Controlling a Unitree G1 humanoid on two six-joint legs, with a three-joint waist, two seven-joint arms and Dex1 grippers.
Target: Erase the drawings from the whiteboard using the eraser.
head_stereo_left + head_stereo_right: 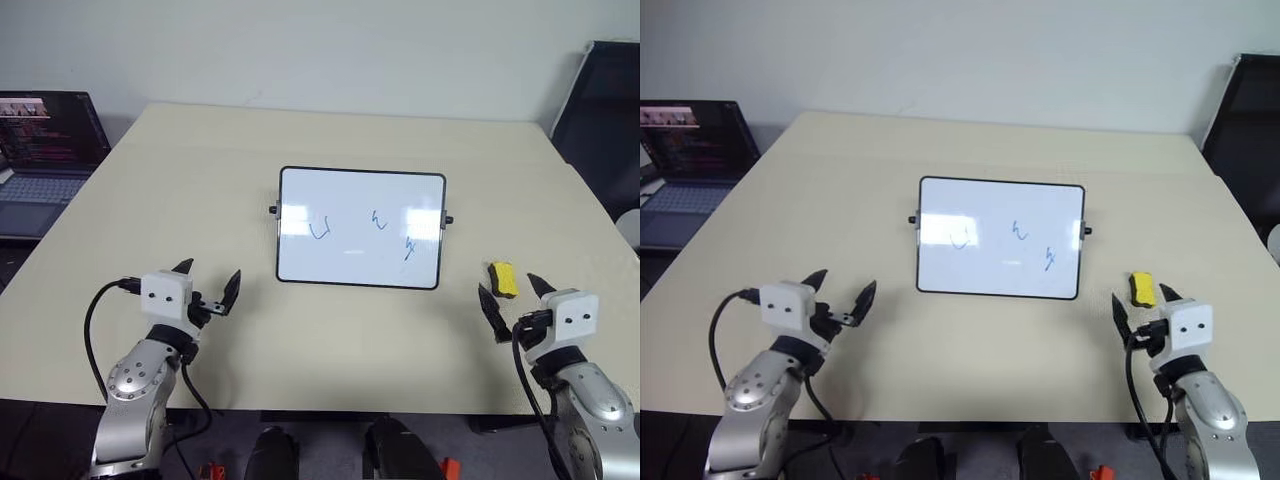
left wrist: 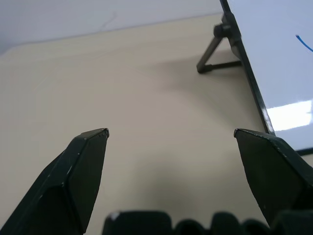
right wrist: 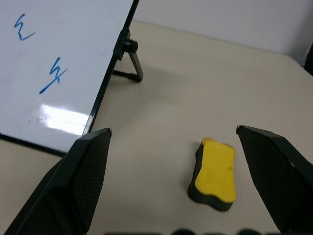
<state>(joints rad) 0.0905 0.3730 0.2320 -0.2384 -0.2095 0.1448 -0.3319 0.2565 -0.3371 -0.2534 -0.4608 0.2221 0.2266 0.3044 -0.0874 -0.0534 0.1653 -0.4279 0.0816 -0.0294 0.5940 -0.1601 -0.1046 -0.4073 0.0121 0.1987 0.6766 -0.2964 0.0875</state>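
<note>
The whiteboard (image 1: 360, 228) stands tilted on its foot in the middle of the beige table, black-framed, with three small blue drawings (image 1: 320, 232) across its face. The yellow eraser (image 1: 503, 279) with a dark side lies flat on the table just right of the board. My right gripper (image 1: 515, 298) hovers open just behind the eraser, on the near side, with the eraser (image 3: 214, 175) lying ahead between its fingers and nothing held. My left gripper (image 1: 208, 282) is open and empty near the table's front left, off the board's lower left corner.
An open laptop (image 1: 45, 150) stands beyond the table's left edge. A dark chair (image 1: 605, 120) is at the far right. The table's front edge (image 1: 330, 408) runs just below both grippers. Bare tabletop surrounds the board.
</note>
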